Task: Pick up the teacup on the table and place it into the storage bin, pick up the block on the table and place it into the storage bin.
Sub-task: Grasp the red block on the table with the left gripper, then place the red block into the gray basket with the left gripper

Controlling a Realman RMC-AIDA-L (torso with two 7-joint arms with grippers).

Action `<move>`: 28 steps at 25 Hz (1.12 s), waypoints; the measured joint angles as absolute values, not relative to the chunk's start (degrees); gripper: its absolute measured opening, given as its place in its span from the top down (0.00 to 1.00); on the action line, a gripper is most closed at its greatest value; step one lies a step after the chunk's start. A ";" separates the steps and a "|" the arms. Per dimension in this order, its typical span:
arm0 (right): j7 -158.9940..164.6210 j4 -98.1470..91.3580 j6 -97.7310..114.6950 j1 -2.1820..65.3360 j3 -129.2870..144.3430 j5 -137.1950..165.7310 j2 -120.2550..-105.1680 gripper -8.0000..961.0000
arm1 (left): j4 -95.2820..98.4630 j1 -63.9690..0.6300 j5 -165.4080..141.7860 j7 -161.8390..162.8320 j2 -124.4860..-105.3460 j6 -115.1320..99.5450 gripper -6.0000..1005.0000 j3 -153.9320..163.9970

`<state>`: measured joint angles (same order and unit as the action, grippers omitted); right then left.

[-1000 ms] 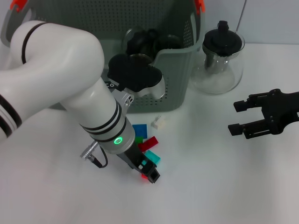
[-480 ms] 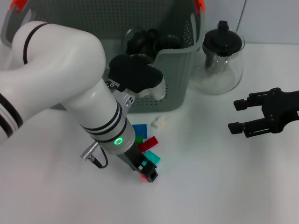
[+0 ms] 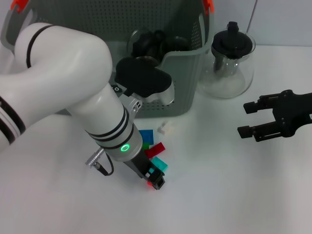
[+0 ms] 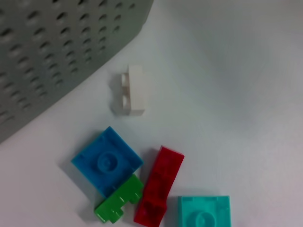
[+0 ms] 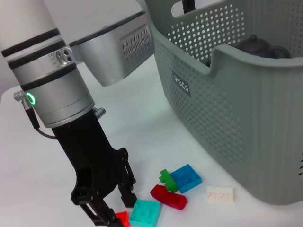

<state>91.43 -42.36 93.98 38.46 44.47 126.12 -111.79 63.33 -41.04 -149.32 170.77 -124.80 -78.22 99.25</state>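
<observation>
My left gripper (image 3: 154, 183) is down at the table just in front of a cluster of blocks, half open and closing on a small red block (image 5: 122, 219) at its fingertips. Beside it lie a teal block (image 3: 158, 164), a longer red block (image 4: 158, 184), a green block (image 4: 118, 204), a blue block (image 4: 107, 161) and a white block (image 3: 166, 127). Behind them stands the grey-green storage bin (image 3: 181, 92), with dark crockery (image 3: 151, 43) inside it. No teacup shows on the table. My right gripper (image 3: 248, 120) hovers open at the right, holding nothing.
A glass teapot (image 3: 229, 61) with a black lid stands right of the bin. My left arm's bulk covers some of the table's left half and part of the bin's front wall. Bare white table lies between the blocks and my right gripper.
The left arm and its gripper have shifted only a few pixels, with the small red block staying at the fingertips. The right gripper has hardly moved.
</observation>
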 joint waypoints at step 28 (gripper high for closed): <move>91.40 -42.36 94.22 38.50 43.68 126.02 -111.65 0.13 | 72.44 -39.18 -153.30 169.91 -124.81 -86.22 0.81 98.08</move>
<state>91.40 -42.36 94.22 38.50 43.68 126.02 -111.65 72.44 -39.18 -153.30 169.91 -124.81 -86.22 98.08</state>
